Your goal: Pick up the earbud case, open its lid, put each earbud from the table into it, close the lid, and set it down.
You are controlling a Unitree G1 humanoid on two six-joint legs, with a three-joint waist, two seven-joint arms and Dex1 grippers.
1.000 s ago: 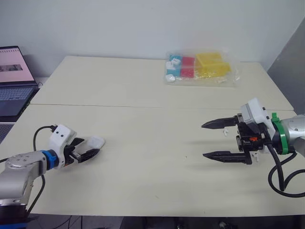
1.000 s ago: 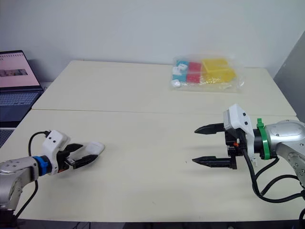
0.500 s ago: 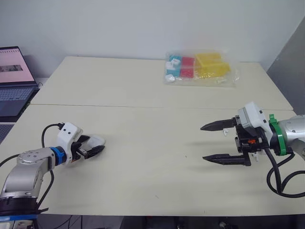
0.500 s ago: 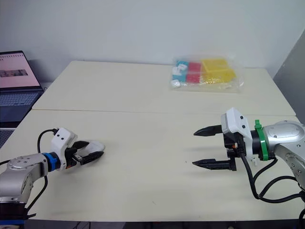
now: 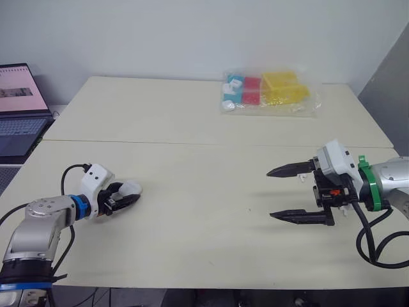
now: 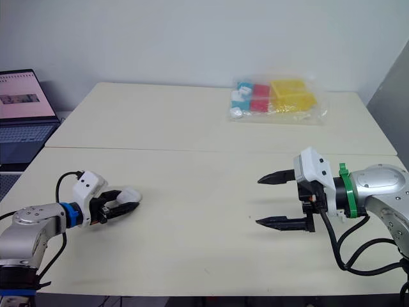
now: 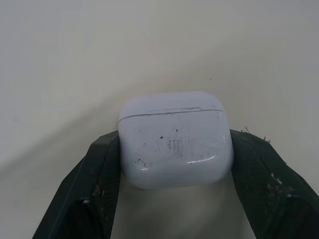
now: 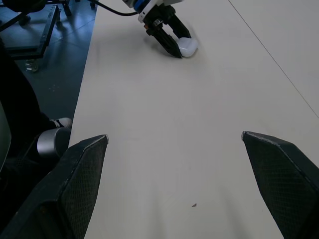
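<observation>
White rounded plastic earbud case [image 7: 175, 138], lid shut, clamped between the two black fingers of the left gripper [image 5: 126, 195].
The case is at the near left of the pale beige table [image 5: 192, 230]. The right gripper [image 5: 270, 194] hangs over the near right side, jaws wide apart, holding nothing. Farther back lie a clear plastic bag of coloured blocks [image 5: 271, 93] and, off the table's left edge, an open laptop [image 5: 19, 105].

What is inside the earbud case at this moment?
Its contents are hidden. The earbud case has its lid closed, only the seam line showing, and it is clamped by the left gripper.
</observation>
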